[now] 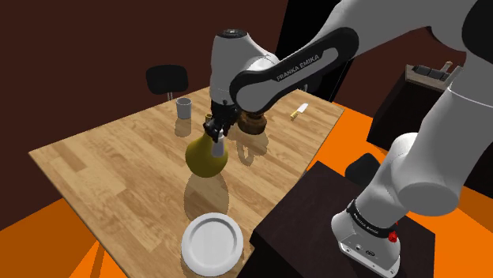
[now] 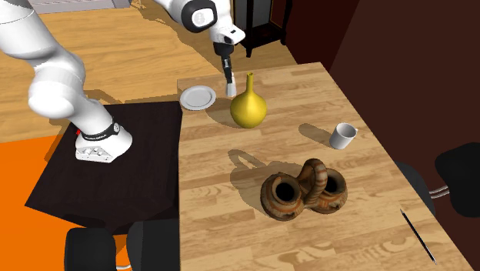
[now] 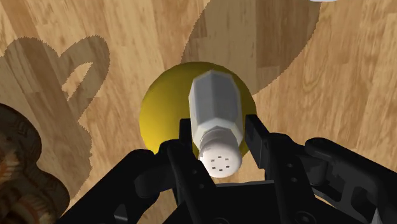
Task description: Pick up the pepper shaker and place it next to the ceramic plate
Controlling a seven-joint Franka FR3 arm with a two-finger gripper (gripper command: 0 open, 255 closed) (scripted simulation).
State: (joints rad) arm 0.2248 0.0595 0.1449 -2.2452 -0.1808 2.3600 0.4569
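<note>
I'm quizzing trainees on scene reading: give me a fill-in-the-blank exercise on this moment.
The all-black gripper is ___ on the pale grey faceted pepper shaker.
The shaker hangs close to the round-bellied ___ vase.
Near the edge of the wooden table lies the round ___ plate.
Missing: shut, yellow, white.

In the shoulder view, the yellow round-bellied vase [image 1: 207, 156] stands near the middle of the light wooden tabletop [image 1: 118, 162]. From it, the white round plate [image 1: 212, 241] lies at 6 o'clock by the tabletop's edge. The small grey cup [image 1: 184, 107] stands at 11 o'clock, and the brown twisted pottery vessel [image 1: 254, 122] at 2 o'clock. The yellow-handled knife [image 1: 298, 112] lies farther out, also at 2 o'clock. The white faceted pepper shaker [image 3: 216, 121] hangs between the jaws, over the vase's body.
</note>
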